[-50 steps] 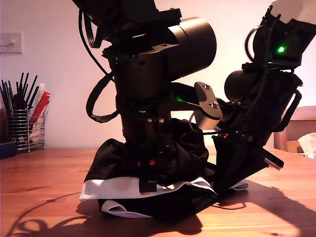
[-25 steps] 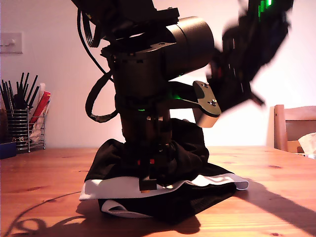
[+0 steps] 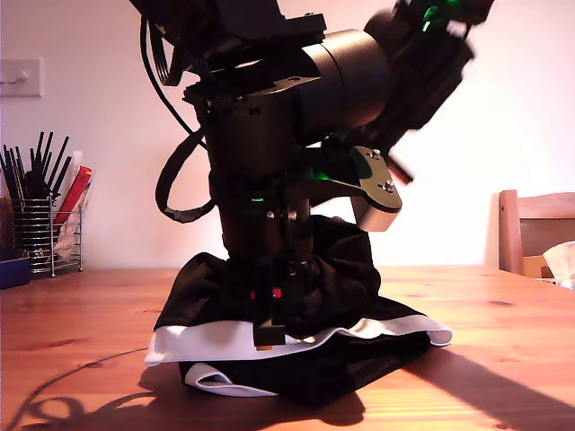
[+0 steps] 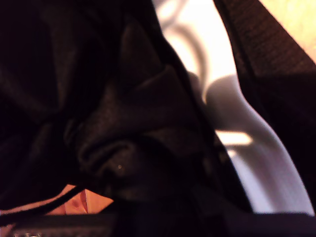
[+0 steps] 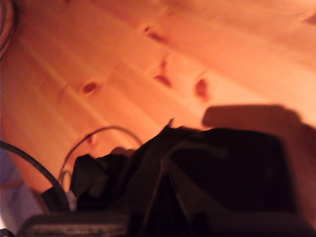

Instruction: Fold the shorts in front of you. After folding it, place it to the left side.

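1. Shorts (image 3: 296,346): soft black fabric bunched in a rumpled heap on the wooden table (image 3: 503,359), mid-frame in the exterior view; smooth wide white band curling along the lower edge; folds creased and matte in the first wrist view (image 4: 138,133).
2. First gripper (image 3: 269,310): pressed down into the heap; fingers buried in cloth, open or closed impossible to tell.
3. Second gripper (image 3: 422,63): blurred, raised high above the table; jaw state impossible to tell.
4. Table: warm knotty pine, glossy grain.
5. Wire basket of pens (image 3: 40,224): at the exterior view's left edge.
6. Wooden chair (image 3: 535,229): at the exterior view's right.
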Controlling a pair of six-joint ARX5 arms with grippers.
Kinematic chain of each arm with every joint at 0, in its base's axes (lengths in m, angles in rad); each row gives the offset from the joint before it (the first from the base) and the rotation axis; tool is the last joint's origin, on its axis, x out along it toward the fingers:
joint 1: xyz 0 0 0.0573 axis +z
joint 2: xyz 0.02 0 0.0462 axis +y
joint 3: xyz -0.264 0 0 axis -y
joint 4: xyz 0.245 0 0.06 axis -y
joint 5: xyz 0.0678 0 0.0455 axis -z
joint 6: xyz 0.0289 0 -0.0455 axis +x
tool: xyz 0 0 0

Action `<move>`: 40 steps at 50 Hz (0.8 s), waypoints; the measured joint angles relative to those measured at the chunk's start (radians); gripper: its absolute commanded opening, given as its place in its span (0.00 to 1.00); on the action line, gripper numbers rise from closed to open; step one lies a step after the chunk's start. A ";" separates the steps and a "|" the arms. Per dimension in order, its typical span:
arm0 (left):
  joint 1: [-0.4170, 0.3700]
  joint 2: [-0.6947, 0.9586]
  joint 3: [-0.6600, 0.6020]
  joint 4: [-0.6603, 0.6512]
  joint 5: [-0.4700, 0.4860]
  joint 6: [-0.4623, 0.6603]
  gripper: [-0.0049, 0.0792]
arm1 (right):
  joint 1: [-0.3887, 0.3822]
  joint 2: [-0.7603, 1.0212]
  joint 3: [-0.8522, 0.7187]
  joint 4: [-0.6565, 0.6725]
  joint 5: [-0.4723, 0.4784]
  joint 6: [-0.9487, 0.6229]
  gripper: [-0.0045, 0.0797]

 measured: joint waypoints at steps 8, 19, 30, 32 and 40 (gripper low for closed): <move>0.000 0.000 0.000 0.000 -0.001 0.000 0.04 | 0.006 0.105 0.000 -0.029 0.001 0.000 0.04; 0.002 0.001 -0.001 0.000 -0.040 0.000 0.04 | 0.005 0.128 -0.001 -0.113 0.083 -0.008 0.04; 0.013 0.001 -0.001 0.001 -0.053 0.000 0.04 | 0.005 0.111 -0.099 -0.021 0.112 -0.015 0.04; 0.016 0.001 -0.001 0.000 -0.053 0.000 0.04 | 0.005 0.106 -0.123 0.009 0.110 -0.015 0.04; 0.017 0.001 -0.001 -0.002 -0.067 0.000 0.04 | 0.005 0.080 -0.179 0.081 0.116 -0.006 0.04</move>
